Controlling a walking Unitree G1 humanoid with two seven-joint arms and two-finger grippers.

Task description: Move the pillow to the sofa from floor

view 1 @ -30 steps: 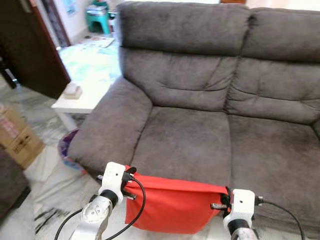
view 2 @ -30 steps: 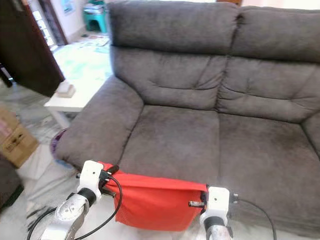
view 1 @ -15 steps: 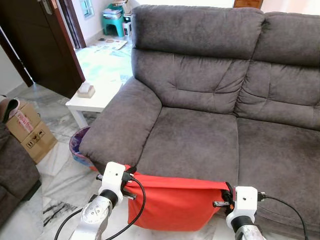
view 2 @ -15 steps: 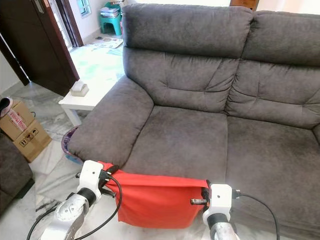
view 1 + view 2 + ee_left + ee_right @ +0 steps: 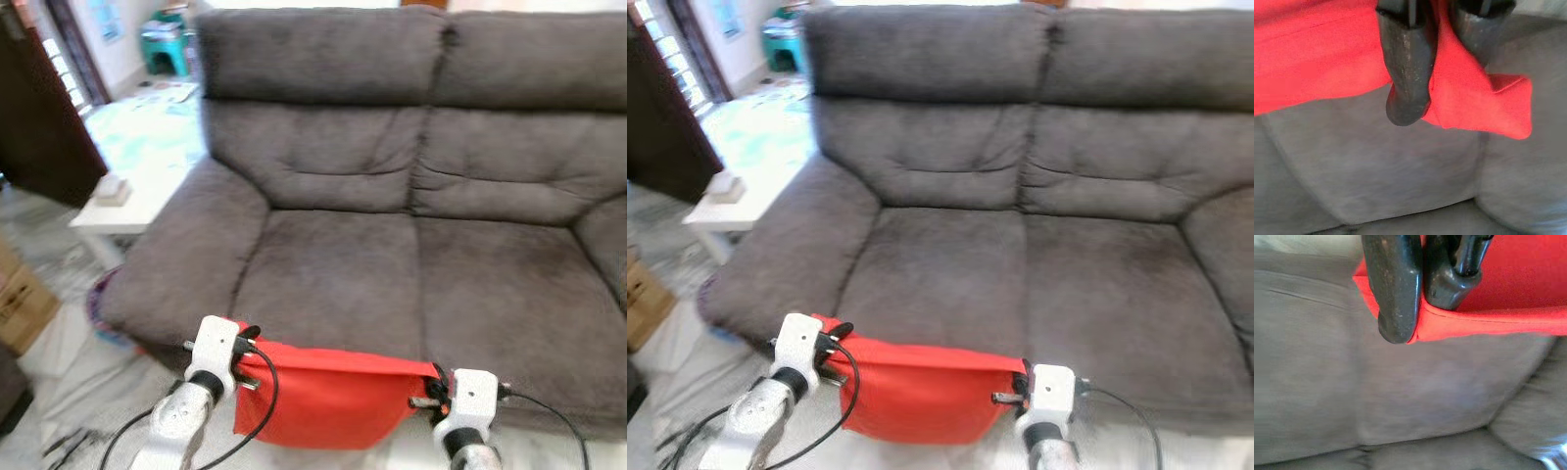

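The red pillow (image 5: 328, 397) hangs flat between my two grippers, just in front of the front edge of the dark grey sofa (image 5: 392, 274). My left gripper (image 5: 245, 345) is shut on the pillow's upper left corner, and the red cloth (image 5: 1464, 93) is pinched between its black fingers (image 5: 1403, 73). My right gripper (image 5: 436, 384) is shut on the upper right corner, where its fingers (image 5: 1393, 293) squeeze the red edge (image 5: 1488, 318). The pillow's top edge is about level with the seat cushion (image 5: 333, 264).
A white side table (image 5: 122, 206) stands left of the sofa's armrest (image 5: 181, 255). A cardboard box (image 5: 20, 304) sits on the marble floor (image 5: 69, 382) at far left, beside a dark door (image 5: 34, 117). A colourful bin (image 5: 103, 299) sits by the armrest.
The whole view has shifted so the sofa sits further left and more of its right seat shows; the camera moved. Both grippers still hold the pillow the same way.
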